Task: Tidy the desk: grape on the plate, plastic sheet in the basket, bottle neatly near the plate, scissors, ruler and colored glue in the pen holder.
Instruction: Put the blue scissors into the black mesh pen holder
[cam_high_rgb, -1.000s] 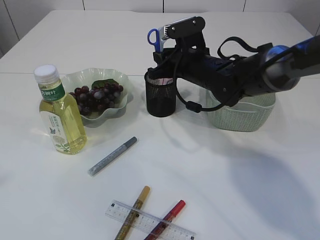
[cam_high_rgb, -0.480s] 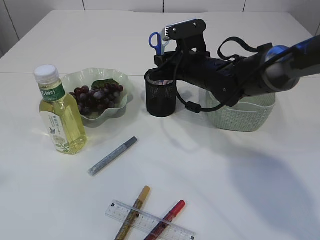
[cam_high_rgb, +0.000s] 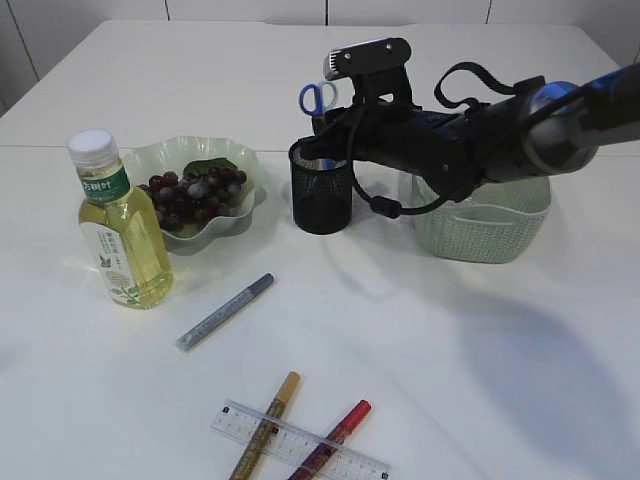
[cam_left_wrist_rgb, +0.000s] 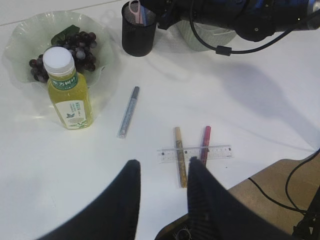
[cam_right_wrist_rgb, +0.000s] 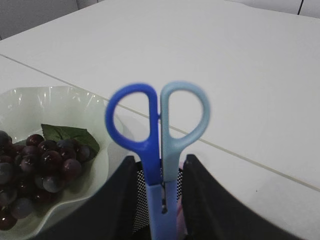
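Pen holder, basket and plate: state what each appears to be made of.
Pen holder: likely black metal mesh, matte; fine perforated wall, though the mesh could be plastic.
Basket: probably moulded plastic, pale green; regular woven-look pattern and a smooth rim.
Plate: translucent plastic or glass, glossy; light passes through its wavy rim, so the look leaves it open.

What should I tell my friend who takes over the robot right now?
Right gripper: jaws around the scissors, over the pen holder.
Left gripper: open, empty, hovering above the table.
Done: grapes on the plate, bottle beside it.
Left: scissors not released yet; ruler and three glue pens still lie on the table.
Basket contents unclear.
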